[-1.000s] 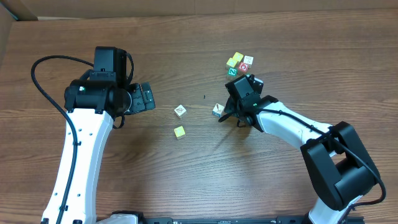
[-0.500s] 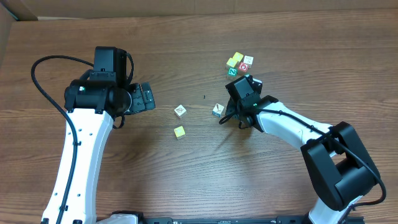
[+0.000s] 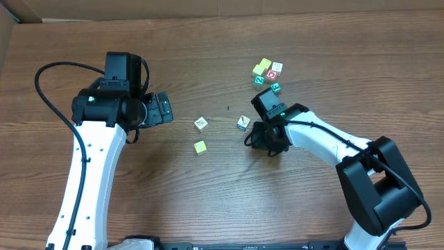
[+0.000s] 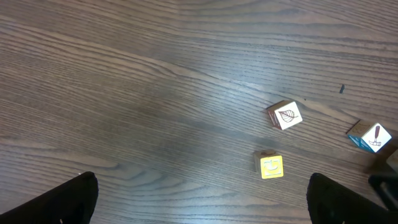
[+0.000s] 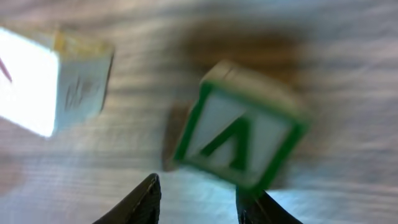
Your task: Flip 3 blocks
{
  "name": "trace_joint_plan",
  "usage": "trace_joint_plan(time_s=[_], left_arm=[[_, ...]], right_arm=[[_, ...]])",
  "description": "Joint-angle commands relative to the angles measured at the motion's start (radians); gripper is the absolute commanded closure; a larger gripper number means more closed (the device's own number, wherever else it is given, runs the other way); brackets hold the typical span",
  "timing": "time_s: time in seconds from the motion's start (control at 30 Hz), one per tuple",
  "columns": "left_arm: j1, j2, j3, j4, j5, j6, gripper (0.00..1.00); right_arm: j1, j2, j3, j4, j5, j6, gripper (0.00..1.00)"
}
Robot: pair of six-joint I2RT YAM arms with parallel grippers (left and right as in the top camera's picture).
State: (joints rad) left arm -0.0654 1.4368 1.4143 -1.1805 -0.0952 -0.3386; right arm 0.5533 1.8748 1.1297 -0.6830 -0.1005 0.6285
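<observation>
Looking down from overhead, the right gripper (image 3: 255, 137) lies just beside the white block (image 3: 242, 122), the left gripper (image 3: 163, 109) well apart. Left wrist: fingers (image 4: 74, 199) spread wide, empty. Right wrist: fingertips (image 5: 148, 199) narrowly parted, empty; tilted green block (image 5: 242, 146) just ahead.

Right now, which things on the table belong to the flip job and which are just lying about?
Job: leaf block; yellow block; blue-sided white block; green A block; far cluster's green cubes, yellow cubes, white cube, red-faced cube.
Lying about: dark speck.
</observation>
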Motion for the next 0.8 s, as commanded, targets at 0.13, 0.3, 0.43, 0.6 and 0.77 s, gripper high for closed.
trace_joint_plan(time_s=[0.13, 0.3, 0.43, 0.6, 0.77], left_arm=[[0.0, 0.002, 0.007, 0.003, -0.012, -0.014, 0.0], [0.0, 0.002, 0.007, 0.003, -0.012, -0.014, 0.0], [0.0, 0.002, 0.007, 0.003, -0.012, -0.014, 0.0], [0.0, 0.002, 0.007, 0.003, -0.012, -0.014, 0.0], [0.0, 0.002, 0.007, 0.003, -0.012, -0.014, 0.0]], right_arm=[[0.032, -0.027, 0.046, -0.138, -0.021, -0.016, 0.47], [0.004, -0.044, 0.14, -0.25, 0.058, -0.016, 0.39], [-0.035, -0.044, 0.154, -0.207, 0.055, -0.001, 0.29], [-0.07, -0.044, 0.146, -0.114, 0.055, 0.029, 0.04], [-0.077, -0.044, 0.146, -0.034, 0.055, 0.03, 0.0]])
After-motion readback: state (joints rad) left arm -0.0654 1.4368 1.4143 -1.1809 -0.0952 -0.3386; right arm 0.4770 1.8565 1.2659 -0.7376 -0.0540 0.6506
